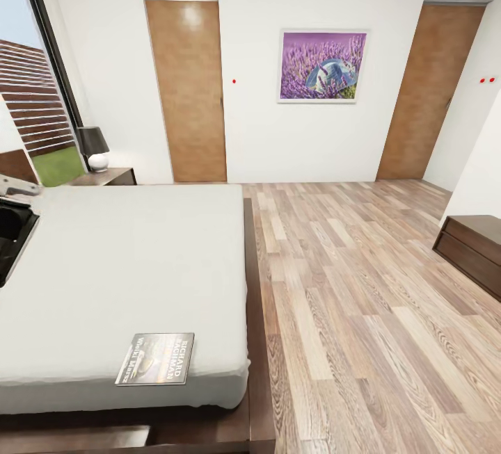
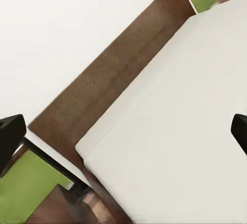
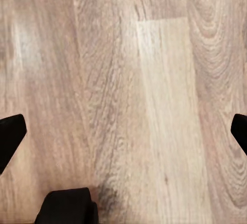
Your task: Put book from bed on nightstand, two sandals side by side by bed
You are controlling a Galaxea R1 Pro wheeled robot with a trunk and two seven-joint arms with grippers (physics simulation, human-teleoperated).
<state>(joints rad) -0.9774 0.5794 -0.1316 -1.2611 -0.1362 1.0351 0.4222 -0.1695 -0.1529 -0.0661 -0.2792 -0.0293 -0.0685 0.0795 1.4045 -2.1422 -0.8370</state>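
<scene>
- Book [image 1: 155, 359] is pictured flat on the grey mattress of the bed [image 1: 104, 266], close to the near corner and just inside the edge that borders the wood floor [image 1: 362, 315].
- Its long axis is laid roughly across the mattress, parallel to the near edge, with the white lettering turned sideways to the head camera.
- Left arm [image 1: 14, 221] is glimpsed at the left margin of the head view, raised over the far side of the mattress; the book is judged to lie toward the robot and inward from it, well apart.
- Left gripper [image 2: 123, 131] is shown with fingers spread wide and nothing held, above the mattress corner beside the headboard [image 2: 113, 74].
- Right gripper [image 3: 123, 128] is likewise shown parted and empty, pointed down at bare floorboards.
- Which arm is nearer to the book cannot be settled from these views, though the right one is judged to be on the floor side where the book lies.
- Nightstand [image 1: 104, 176] carrying a dark-shaded lamp [image 1: 93, 147] is seen beyond the far end of the mattress, against the wall near a brown door [image 1: 186, 89]; a long carry from the book is implied.
- Dark cabinet [image 1: 473, 249] is set by the right wall.
</scene>
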